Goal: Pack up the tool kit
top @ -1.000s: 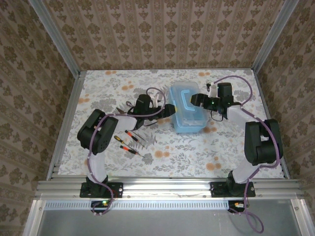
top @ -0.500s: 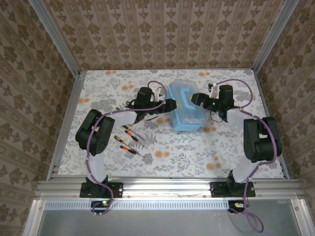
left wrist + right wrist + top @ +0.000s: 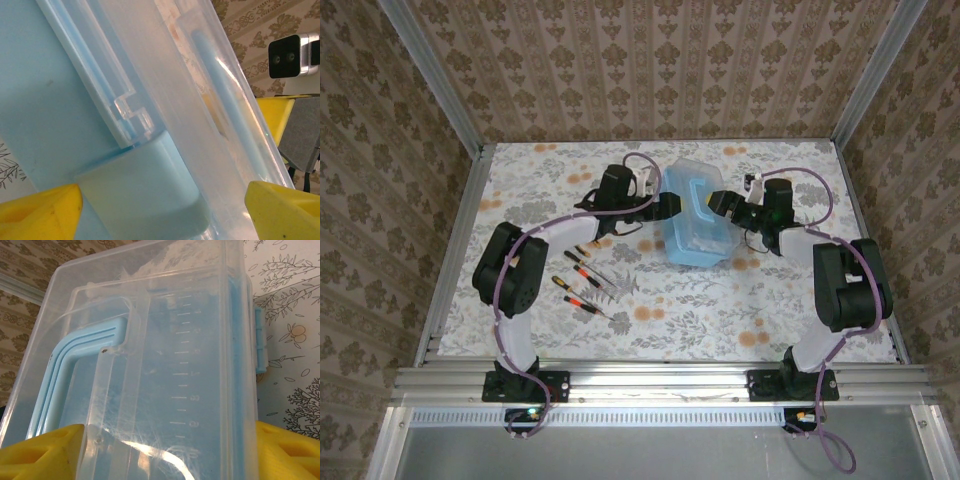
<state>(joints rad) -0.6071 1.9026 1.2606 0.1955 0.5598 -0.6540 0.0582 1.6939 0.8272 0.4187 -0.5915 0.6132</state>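
Observation:
The tool kit's translucent light-blue case point(image 3: 695, 215) sits tilted at mid-table with its lid down and both grippers on it. My left gripper point(image 3: 665, 207) straddles its left side; in the left wrist view its yellow fingers point(image 3: 40, 212) flank the case point(image 3: 60, 100) around the pale blue latch point(image 3: 145, 190), and my left gripper point(image 3: 162, 210) is open. My right gripper point(image 3: 720, 203) clamps the right end; the lid and blue handle point(image 3: 65, 370) fill the gap of my right gripper point(image 3: 167, 450). Red-black screwdrivers point(image 3: 582, 280) lie on the cloth to the left.
A floral tablecloth point(image 3: 670, 310) covers the table, fenced by aluminium rails point(image 3: 450, 250) and wallpapered walls. The left arm's elbow point(image 3: 510, 270) stands beside the screwdrivers. The right arm's yellow finger point(image 3: 275, 112) shows beyond the case.
My left gripper and the case have shifted toward the back of the table, and the case now looks tipped and turned slightly. The screwdrivers have stayed put.

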